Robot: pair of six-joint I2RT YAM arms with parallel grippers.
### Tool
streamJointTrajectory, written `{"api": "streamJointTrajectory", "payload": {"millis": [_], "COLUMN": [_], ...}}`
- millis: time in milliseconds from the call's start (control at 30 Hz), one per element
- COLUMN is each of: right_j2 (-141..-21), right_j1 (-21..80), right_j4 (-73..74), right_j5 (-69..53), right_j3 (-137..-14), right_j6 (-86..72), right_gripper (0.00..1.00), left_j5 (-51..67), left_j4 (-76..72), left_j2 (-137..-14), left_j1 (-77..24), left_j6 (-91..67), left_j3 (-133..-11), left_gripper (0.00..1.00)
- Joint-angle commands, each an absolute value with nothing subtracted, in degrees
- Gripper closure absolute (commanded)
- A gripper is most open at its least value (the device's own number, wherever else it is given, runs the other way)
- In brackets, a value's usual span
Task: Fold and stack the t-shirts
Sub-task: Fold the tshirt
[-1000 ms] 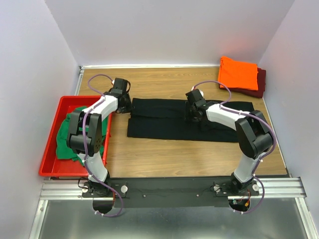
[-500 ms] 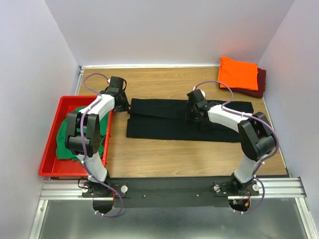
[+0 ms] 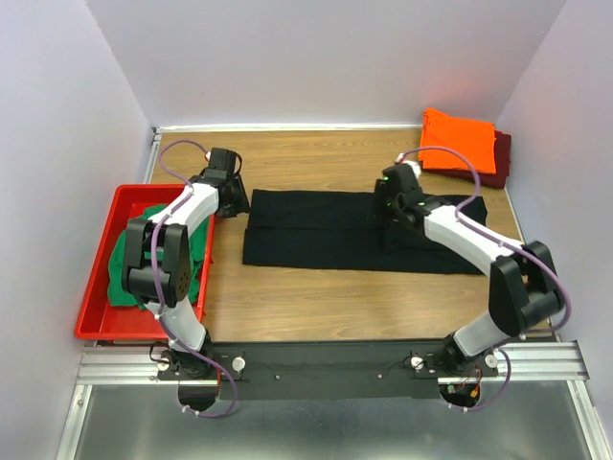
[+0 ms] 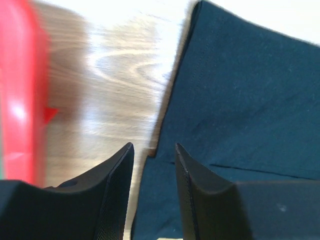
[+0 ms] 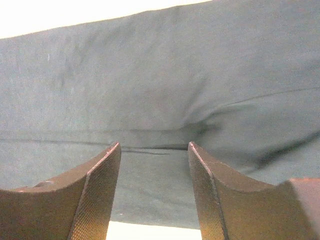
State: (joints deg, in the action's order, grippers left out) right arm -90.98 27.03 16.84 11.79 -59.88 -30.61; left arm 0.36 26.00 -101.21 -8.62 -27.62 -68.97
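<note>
The wooden table (image 3: 316, 307) is carrying everything. The black t-shirt (image 3: 326, 235) is lying across its middle as a long band, and a crease running along it suggests it is already doubled lengthwise. The band is reaching under both sets of fingers. Its left end is showing just ahead of the left tips and spreading off to their inner side, and a fold line is running lengthwise just beyond the right tips.

The red tray (image 3: 91, 287) is sitting to the outer side of the left fingers, with the green t-shirt (image 3: 124, 273) bunched inside it, not yet folded. Well beyond the right fingers, in the far corner, the orange t-shirt (image 3: 458, 142) is lying folded on the maroon t-shirt (image 3: 500, 158).

The left gripper (image 4: 152, 147) is hovering at the edge of the black cloth. Its fingers are parted by a narrow gap and gripping nothing, and the cloth's edge is showing through that gap. The right gripper (image 5: 154, 145) is hanging over the band nearer its other end, with fingers spread wider and likewise empty.

The black shirt seems to be midway through its folding, with the crosswise folds not yet made. The next move is probably calling for a descent onto one end and a pinch through every layer. The cloth is soft and stacked, so a shallow pinch would be lifting only the top sheet and undoing the lengthwise fold.
</note>
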Motion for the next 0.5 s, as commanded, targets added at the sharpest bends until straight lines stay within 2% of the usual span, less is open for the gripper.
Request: {"api": "streamJointTrajectory", "payload": {"millis": [0, 67, 300, 467], "right_j2": [-85.61, -84.64, -87.71, -93.94], "right_j1": [21.55, 17.34, 7.83, 7.47], "right_j4": [19.69, 19.95, 19.95, 19.25], "right_j5": [15.82, 15.3, 10.38, 12.13], "right_j3": [-57.84, -56.44, -55.28, -56.95], "right_j6": [-32.96, -33.22, -34.45, -36.04], "right_gripper": [0.36, 0.36, 0.36, 0.35], "left_j5": [-6.58, -8.34, -9.68, -7.38], "left_j4": [27.33, 28.12, 29.09, 25.32], "left_j2": [-95.54, -95.54, -104.31, -107.14], "left_j1": [-9.4, -12.47, -26.88, -31.9], "left_j6": [-26.28, -26.02, -27.24, -28.91], "left_j3": [-72.94, -74.61, -79.28, -76.38], "left_gripper": [0.54, 0.54, 0.79, 0.83]}}
